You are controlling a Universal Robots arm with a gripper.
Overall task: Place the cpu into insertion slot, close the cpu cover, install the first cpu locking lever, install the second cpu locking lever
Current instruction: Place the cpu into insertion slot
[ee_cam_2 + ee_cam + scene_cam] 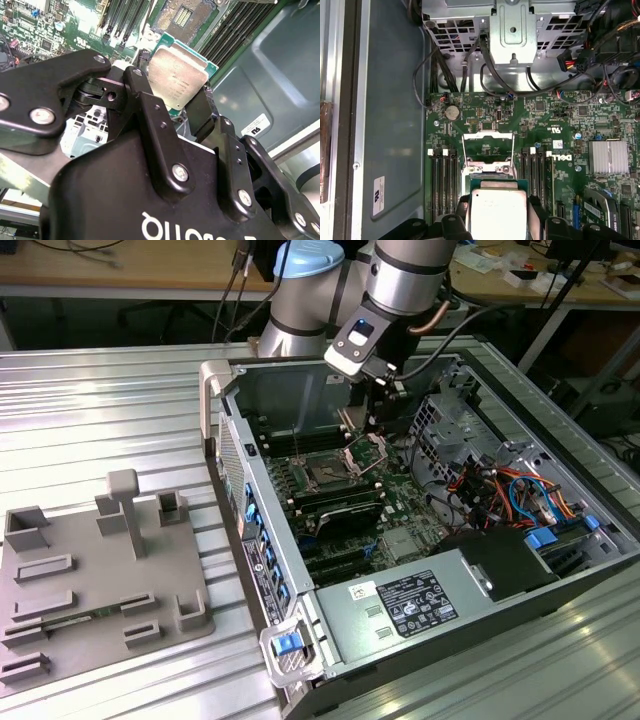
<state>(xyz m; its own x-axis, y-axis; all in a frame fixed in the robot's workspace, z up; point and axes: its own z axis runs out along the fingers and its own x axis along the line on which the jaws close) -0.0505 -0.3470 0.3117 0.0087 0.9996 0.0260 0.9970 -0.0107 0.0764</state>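
Evidently the first step, placing the chip, was the one in hand. On the ribbed metal desk [100, 390] lay an open computer case [262, 570]. The arm [400, 280] reached down into it over the green circuit board [560, 125] that carried the insertion slot [328, 473].

The claw [375, 412] hung above the slot and somewhat off to one side, seemingly the side where the cpu cover [368, 448] stood raised on its hinge. In the second wrist view the slot [182, 15] lay bare, its contact field exposed, so nothing was seated yet and the cover was not closed.

The claw [166, 91] was pinching the cpu [177, 72] by two opposite edges. The chip sat between the fingertips with its silvery top facing both wrist cameras, and it was well apart from the slot, held in the air above it.

As I judged it, seating the chip would call for bringing it squarely over the slot, level and with its corners matched. It would also need to stay clear of the raised cover and go down gently, since the slot's contacts looked fine and easily bent.
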